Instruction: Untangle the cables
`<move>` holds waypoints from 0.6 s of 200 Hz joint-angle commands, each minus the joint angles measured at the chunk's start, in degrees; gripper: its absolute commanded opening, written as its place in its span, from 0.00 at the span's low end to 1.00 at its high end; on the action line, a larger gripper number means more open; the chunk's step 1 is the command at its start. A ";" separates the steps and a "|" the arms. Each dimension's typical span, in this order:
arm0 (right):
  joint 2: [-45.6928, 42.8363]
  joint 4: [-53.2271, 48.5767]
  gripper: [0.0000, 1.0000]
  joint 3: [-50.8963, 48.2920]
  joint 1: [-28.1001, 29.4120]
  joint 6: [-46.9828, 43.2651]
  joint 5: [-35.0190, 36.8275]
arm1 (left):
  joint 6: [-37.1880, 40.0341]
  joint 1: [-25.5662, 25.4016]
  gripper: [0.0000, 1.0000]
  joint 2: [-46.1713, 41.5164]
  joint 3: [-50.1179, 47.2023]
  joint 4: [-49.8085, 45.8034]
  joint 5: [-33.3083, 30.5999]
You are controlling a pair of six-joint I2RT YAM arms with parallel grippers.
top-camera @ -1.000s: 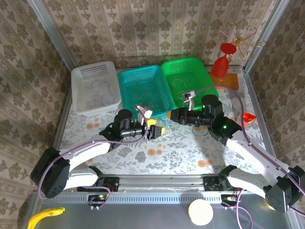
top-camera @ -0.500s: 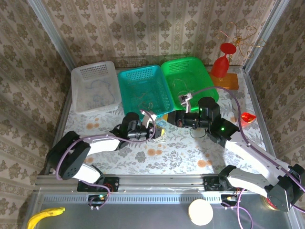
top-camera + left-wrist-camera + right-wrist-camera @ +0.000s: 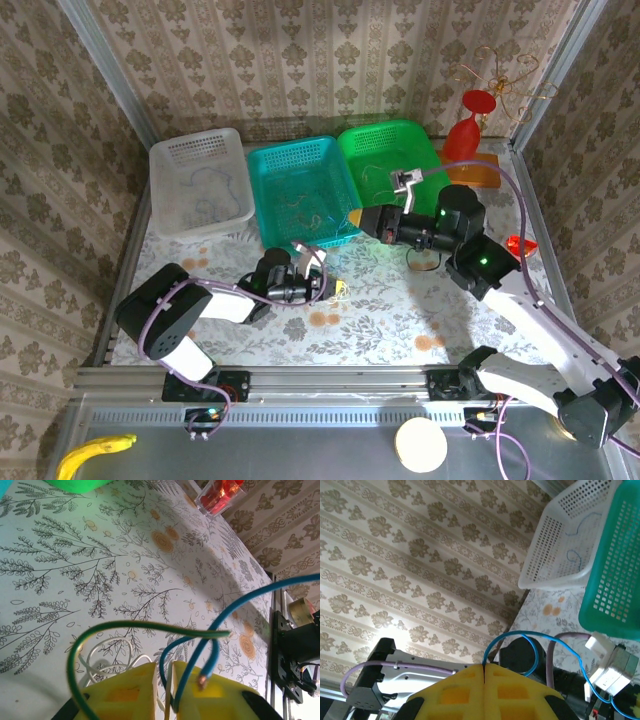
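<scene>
**A:** What is taking up the most room?

**B:** The flower-printed tabletop (image 3: 380, 320) is spreading across the whole cell. The right arm (image 3: 530, 300) is reaching in from the near right corner, and the left arm (image 3: 215, 300) is lying low along the near left.

**A:** And along the back?

**B:** Three baskets are sitting close side by side: a white basket (image 3: 190, 150) on the left, a teal basket (image 3: 290, 152) in the middle and a green basket (image 3: 385, 128) on the right. Thin strands are lying inside each.

**A:** How are the end effectors standing?

**B:** The right end effector (image 3: 356, 216) is hovering at the near corner where the teal and green baskets meet. In its wrist view its yellow fingers (image 3: 450, 695) are pressing flat together, and a blue cable (image 3: 520, 636) is looping out of the seam, so it is pinching that cable. The left end effector (image 3: 335, 290) is sitting low over the tabletop in front of the teal basket. Its jaws are standing narrow, and the blue cable is dropping into the slit between them, gripped there.

**A:** Where are the other cables?

**B:** They are bunching at the left end effector's tips. A green cable (image 3: 150, 625) is arching over them and running down outside one finger. A white cable (image 3: 107, 647) is coiling on the tabletop just beyond. From above I cannot trace the strands between the two arms.
</scene>
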 commanded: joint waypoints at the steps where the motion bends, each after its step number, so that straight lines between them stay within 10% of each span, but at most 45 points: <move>1: -1.28 0.47 0.00 2.62 -1.27 -0.89 1.06 | -1.24 -0.17 0.21 0.97 -1.35 3.11 0.70; 120: -0.54 -2.30 0.00 10.91 -5.16 -3.09 -0.40 | -3.84 -0.14 0.12 6.64 -3.44 10.05 1.42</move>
